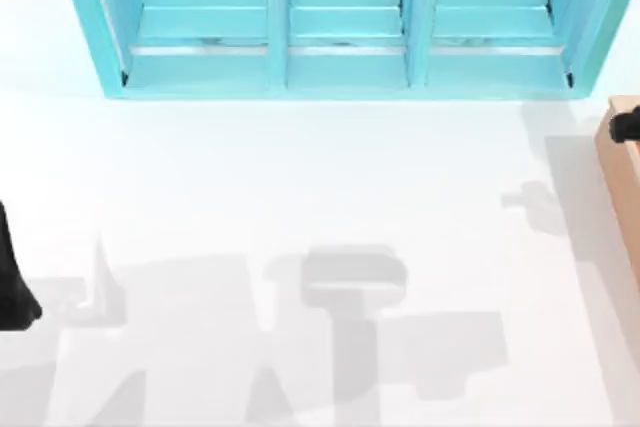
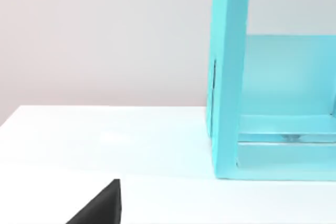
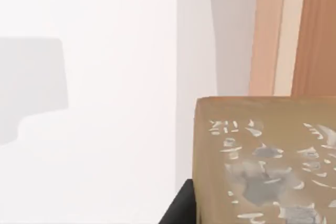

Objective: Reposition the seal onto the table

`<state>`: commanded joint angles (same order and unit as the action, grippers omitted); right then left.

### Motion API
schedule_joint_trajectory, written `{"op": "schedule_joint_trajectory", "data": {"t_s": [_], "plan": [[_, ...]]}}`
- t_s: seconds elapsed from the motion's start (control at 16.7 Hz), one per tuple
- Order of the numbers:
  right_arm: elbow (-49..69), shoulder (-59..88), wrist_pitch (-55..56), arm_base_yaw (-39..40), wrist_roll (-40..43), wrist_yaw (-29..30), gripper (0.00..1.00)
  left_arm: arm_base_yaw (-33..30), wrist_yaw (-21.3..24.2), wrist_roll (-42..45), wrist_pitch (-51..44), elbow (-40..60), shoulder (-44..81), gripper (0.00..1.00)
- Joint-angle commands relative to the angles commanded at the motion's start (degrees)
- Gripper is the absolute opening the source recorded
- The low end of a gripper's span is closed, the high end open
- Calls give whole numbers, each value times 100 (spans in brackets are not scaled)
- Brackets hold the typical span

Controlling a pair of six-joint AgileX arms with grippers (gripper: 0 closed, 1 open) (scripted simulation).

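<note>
The seal [image 3: 265, 161], a tan wood-like block with pale marks on its near face, sits very close to the camera in the right wrist view. A black finger [image 3: 178, 211] of my right gripper presses against its side, so the gripper is shut on it. In the top view my right gripper [image 1: 626, 127] is a small dark shape at the right edge, above the orange-brown box [image 1: 620, 182]. The white table [image 1: 300, 197] spreads below. My left arm [image 1: 12, 277] is parked at the left edge.
A turquoise three-compartment shelf unit [image 1: 340, 37] stands along the back of the table, and its end wall [image 2: 228, 77] is close in the left wrist view. The orange-brown box [image 3: 296, 30] lies beside the held block. Arm shadows fall across the front of the table.
</note>
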<state>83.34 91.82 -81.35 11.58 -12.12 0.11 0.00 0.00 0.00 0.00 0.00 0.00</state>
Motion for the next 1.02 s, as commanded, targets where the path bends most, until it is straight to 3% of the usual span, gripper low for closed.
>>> {"op": "schedule_joint_trajectory", "data": {"t_s": [0.6, 1.02], "plan": [[1571, 2880, 1240, 1268, -1315, 8, 0, 0, 0, 0, 0, 0, 0, 100], [1694, 3138, 1415, 1381, -1470, 2, 0, 0, 0, 0, 0, 0, 0, 100]]}}
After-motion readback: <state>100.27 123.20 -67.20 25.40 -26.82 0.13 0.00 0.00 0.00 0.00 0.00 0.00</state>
